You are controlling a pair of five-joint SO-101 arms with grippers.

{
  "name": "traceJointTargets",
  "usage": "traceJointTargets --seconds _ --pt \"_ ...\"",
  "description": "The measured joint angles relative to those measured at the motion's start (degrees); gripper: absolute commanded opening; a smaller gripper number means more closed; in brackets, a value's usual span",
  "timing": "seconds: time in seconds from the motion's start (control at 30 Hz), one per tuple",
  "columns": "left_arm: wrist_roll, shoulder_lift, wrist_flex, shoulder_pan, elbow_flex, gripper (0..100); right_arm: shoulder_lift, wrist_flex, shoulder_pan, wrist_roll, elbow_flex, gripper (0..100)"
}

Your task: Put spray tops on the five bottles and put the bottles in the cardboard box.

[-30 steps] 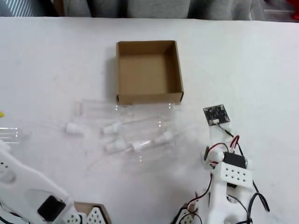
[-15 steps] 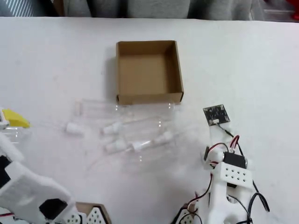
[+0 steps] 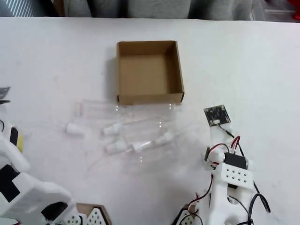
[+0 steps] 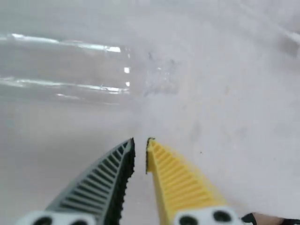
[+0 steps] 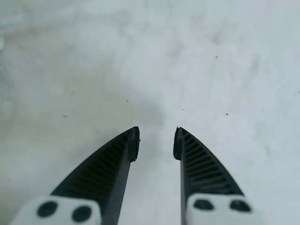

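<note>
The left pincer (image 4: pixel 140 140) is closed to a thin slit, its grey and yellow fingers almost meeting, with nothing between them and the tips just above the white tabletop (image 4: pixel 225 93). Just beyond the tips, toward the grey finger's side, lies a clear bottle (image 4: pixel 65 65) on its side. Its long axis runs across the pincer's line rather than along it, and its near end stops close to the line of the tips. I judge that the pincer must open wide and shift toward the grey side before it can straddle the bottle's body. From above, the left arm (image 3: pixel 18 192) sits at the tabletop's left edge, well apart from the other bottles (image 3: pixel 140 125). These lie flat in a loose cluster just in front of the box (image 3: pixel 150 99), with small white tops (image 3: pixel 72 129) scattered among them, some perhaps fitted already, though I cannot tell. The box holds nothing. The right pincer (image 5: pixel 156 133) is a little open and holds nothing over bare tabletop, and the right arm (image 3: pixel 229 180) rests near the cluster's right end. For the lone bottle the left arm is plainly nearer.
</note>
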Motion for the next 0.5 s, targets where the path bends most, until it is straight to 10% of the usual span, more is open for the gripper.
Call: traceJointTargets --seconds 0.5 --pt "-2.8 -0.1 -25.9 8.1 16.5 2 0.0 0.0 0.0 0.0 0.0 10.4"
